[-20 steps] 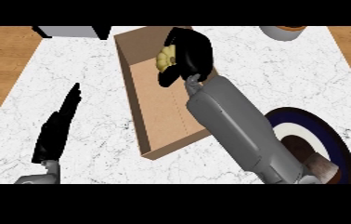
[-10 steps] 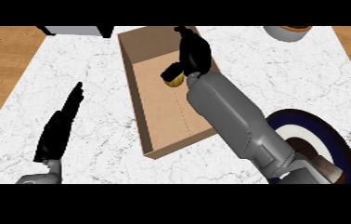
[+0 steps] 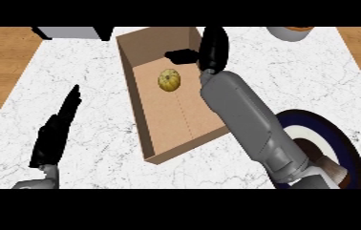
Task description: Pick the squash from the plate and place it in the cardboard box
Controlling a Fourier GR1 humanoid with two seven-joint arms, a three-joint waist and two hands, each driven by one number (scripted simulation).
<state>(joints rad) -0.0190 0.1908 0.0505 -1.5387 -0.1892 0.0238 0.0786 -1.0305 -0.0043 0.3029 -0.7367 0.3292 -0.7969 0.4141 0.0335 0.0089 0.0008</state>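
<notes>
While the right hand (image 3: 211, 50) hangs over the far part of the cardboard box (image 3: 173, 124), its fingers are straight and apart from the thumb (image 3: 180, 56), and they hold nothing. The thumb points sideways to the left over the box floor. Just below the thumb, nearer to the robot, the squash (image 3: 169, 80) lies on the brown floor of the box, free of the hand; it is yellow and round with a small dark spot in its middle. The box is long and open at the top, and it lies at an angle on the white marble counter (image 3: 99, 105). The grey right forearm (image 3: 247, 124) crosses the right wall of the box. Beside this forearm, at the lower right, is the plate (image 3: 331, 133), dark blue with a white ring, partly hidden by the arm. The left hand (image 3: 56, 131) rests at the lower left, well apart from the box, its fingers straight and together, pointing away from the robot.
</notes>
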